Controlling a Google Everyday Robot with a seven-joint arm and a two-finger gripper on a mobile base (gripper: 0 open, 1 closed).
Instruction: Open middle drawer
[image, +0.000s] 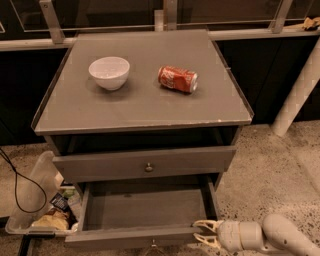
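The middle drawer (142, 207) of a grey cabinet (145, 107) stands pulled well out, low in our view, its bare inside open to the camera and its small knob (154, 245) just showing at the bottom edge. The robot's gripper (202, 232) sits at the drawer's front right corner, reaching in from the right on a white arm (280, 237). Its two pale fingers (201, 224) are spread apart and we see nothing held between them; we cannot tell whether the tips touch the drawer front.

Directly above, the upper drawer (100, 166) with its own round knob (148, 167) juts slightly forward and overhangs the back of the open one. On the cabinet top, a white bowl (109, 72) stands upright at the left and a red can (177, 79) lies on its side to the right, the two apart.

On the speckled floor (265, 170), a clear plastic bin (31, 192) of wrappers leans just beside the drawer's left side, with a black cable (16, 190) looping in front of it. A white pole (298, 92) slants at the right, well apart from the cabinet.
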